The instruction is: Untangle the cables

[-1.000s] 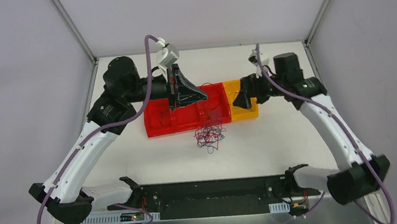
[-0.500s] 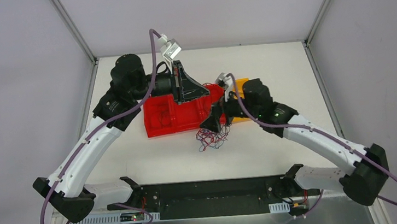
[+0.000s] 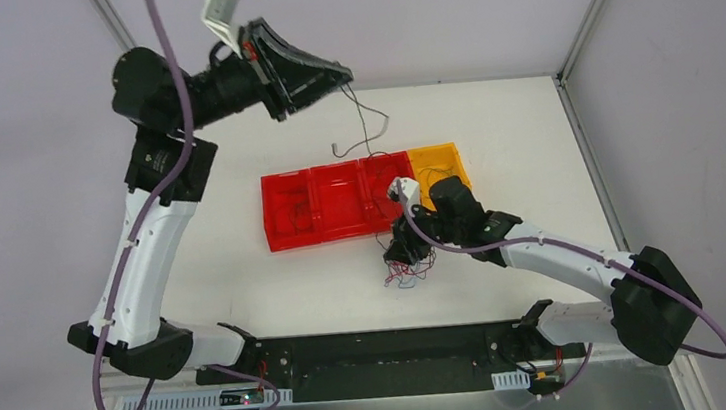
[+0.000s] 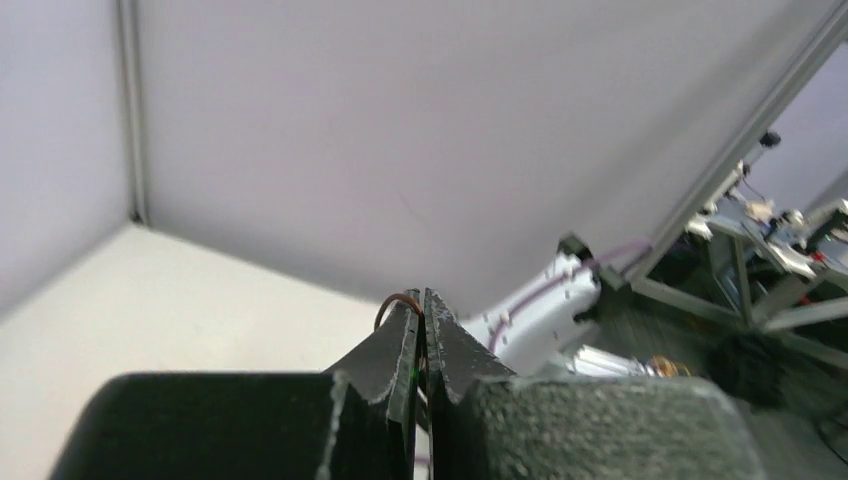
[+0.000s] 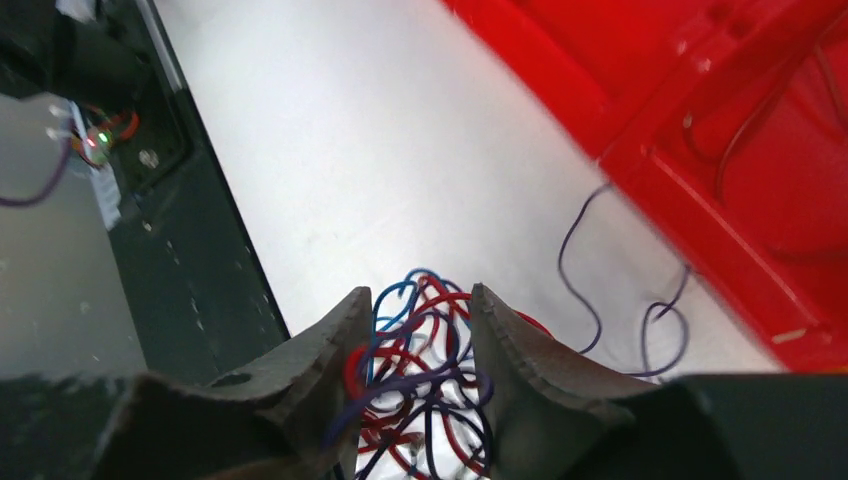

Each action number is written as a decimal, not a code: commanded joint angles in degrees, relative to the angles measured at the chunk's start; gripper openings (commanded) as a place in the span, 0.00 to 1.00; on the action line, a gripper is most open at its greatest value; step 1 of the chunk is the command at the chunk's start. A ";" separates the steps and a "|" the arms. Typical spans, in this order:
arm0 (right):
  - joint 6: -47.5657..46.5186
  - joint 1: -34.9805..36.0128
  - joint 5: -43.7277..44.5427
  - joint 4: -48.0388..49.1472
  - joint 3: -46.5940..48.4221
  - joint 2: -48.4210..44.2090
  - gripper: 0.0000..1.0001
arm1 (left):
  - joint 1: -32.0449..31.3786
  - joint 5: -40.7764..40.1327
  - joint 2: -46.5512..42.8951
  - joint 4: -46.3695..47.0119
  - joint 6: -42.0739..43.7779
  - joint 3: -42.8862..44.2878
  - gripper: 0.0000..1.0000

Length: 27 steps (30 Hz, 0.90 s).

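Top external: left claw (image 3: 344, 70) high, holding one cable (image 3: 362, 117).

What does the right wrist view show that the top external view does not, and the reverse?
Only the right wrist view: the separate red and blue strands of the tangle, lying between the open fingers of the right pincer. Only the top external view: the left pincer high above the table, a thin wire hanging from it, and the orange bin. Both: the tangle, the right pincer over it, the red bins and the white table.
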 commanded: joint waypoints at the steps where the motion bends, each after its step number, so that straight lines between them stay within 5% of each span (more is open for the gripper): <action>1: -7.02 -0.82 0.11 -2.93 -3.01 -2.56 0.44 | 3.65 2.32 3.08 11.71 -7.65 12.18 0.00; 8: -13.23 -2.31 -0.04 -10.58 -4.43 -1.62 0.45 | 6.67 -0.03 6.52 9.40 -6.69 22.67 0.00; 15: -12.34 -2.45 0.34 -17.45 0.01 -0.21 0.30 | 13.59 -2.64 6.74 8.57 -6.24 25.10 0.00; 16: -11.82 -2.55 0.33 -18.50 0.63 -0.57 0.30 | 15.24 -3.13 6.17 9.10 -8.67 23.88 0.00; 20: -11.50 -3.15 0.20 -21.14 1.72 -4.17 0.02 | 19.85 -3.42 1.56 5.59 -5.66 15.61 0.00; 27: -7.64 -3.15 -4.08 -29.35 11.80 -10.55 0.00 | 23.55 -2.33 -14.72 -21.65 16.22 -11.33 0.00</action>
